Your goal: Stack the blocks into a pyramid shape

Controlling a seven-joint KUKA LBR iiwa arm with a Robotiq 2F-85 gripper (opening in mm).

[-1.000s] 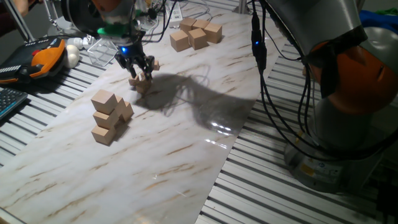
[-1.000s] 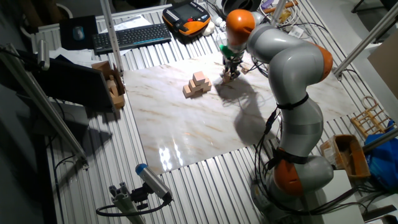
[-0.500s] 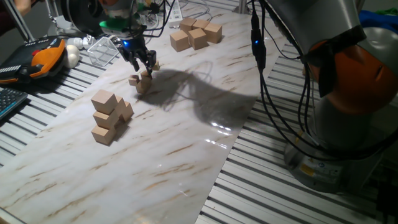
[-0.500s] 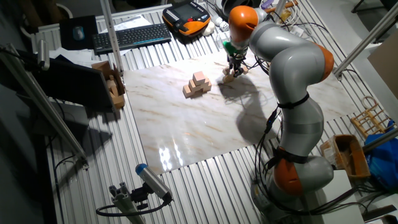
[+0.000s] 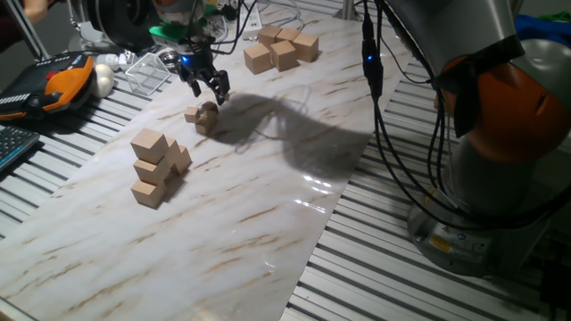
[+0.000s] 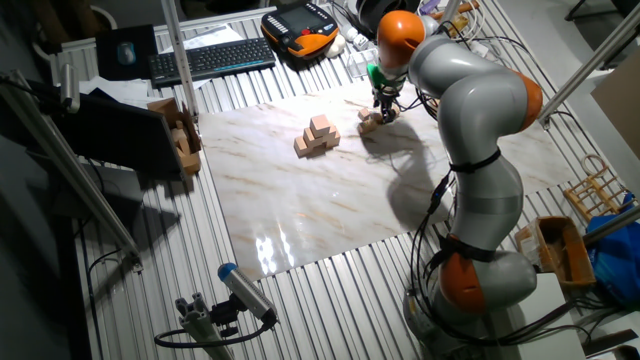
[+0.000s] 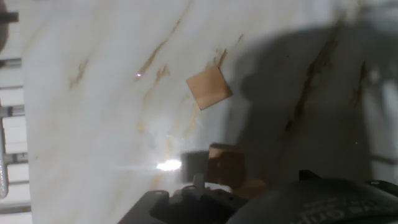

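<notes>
hand (image 5: 212, 86) above tiny blocks (image 5: 202, 117) | grip state: can't tell | labels/writing: none legible

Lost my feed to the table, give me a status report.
Gripper raised above the tiny blocks, jaw state unclear. Small stack standing, one loose cube on the marble. Medium cube pile nearby, not blocking.

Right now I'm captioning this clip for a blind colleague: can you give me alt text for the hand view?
Looking down at a white marble-patterned tabletop, a small tan wooden block lies alone near the middle. Another small block sits lower in the frame, beside dark, blurred gripper parts along the bottom edge, with a broad shadow across the right side.
</notes>
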